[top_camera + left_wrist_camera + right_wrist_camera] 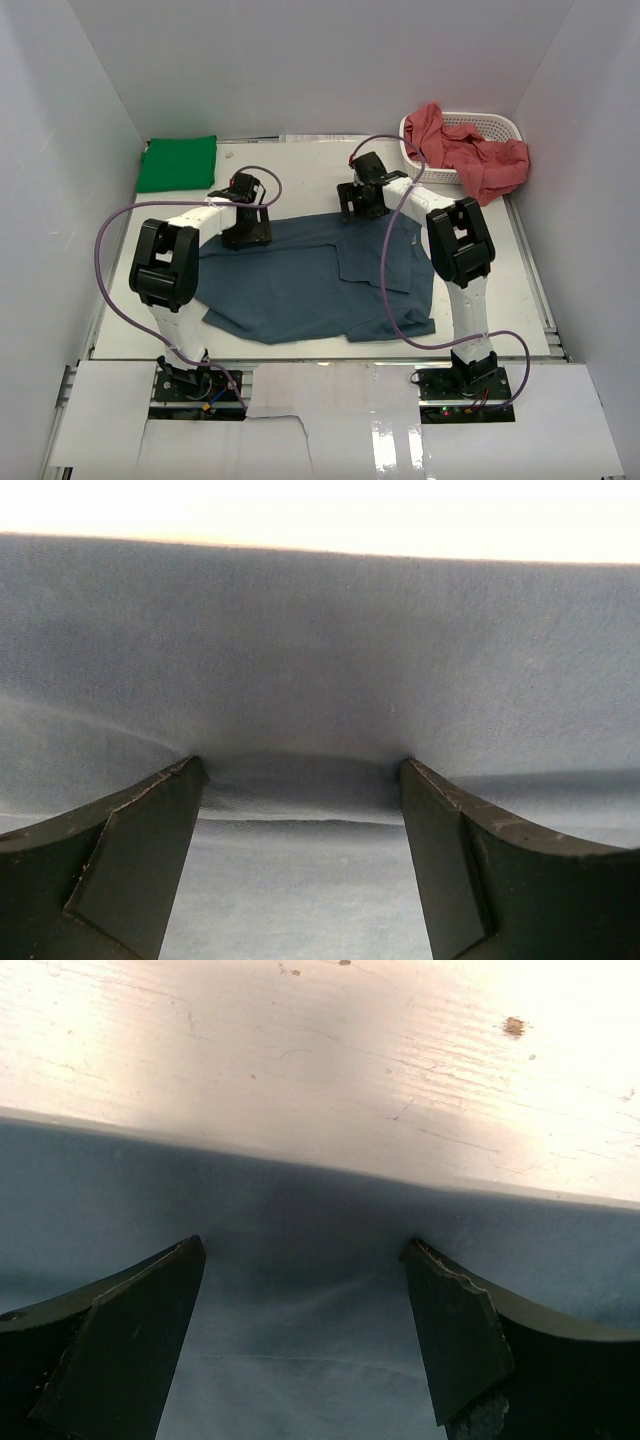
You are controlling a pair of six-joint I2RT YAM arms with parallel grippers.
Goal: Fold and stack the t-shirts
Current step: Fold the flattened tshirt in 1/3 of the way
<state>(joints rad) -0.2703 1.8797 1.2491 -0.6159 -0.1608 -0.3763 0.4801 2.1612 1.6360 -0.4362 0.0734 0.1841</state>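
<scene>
Lying spread beyond the arm bases, the slate blue t-shirt [300,280] met the left gripper [246,232] and right gripper [362,205] at its far edge, both spread wide, gripping nothing, tips on cloth. Only the top view showed the green t-shirt [177,163] and the salmon red t-shirts [480,155] in the basket [490,122] beyond.

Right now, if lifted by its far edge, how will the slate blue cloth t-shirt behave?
Likely floppy: the slate blue cloth t-shirt lies creased, one flap folded over. Probably sags between left end effector and right end effector. Pushed, may bunch.
</scene>
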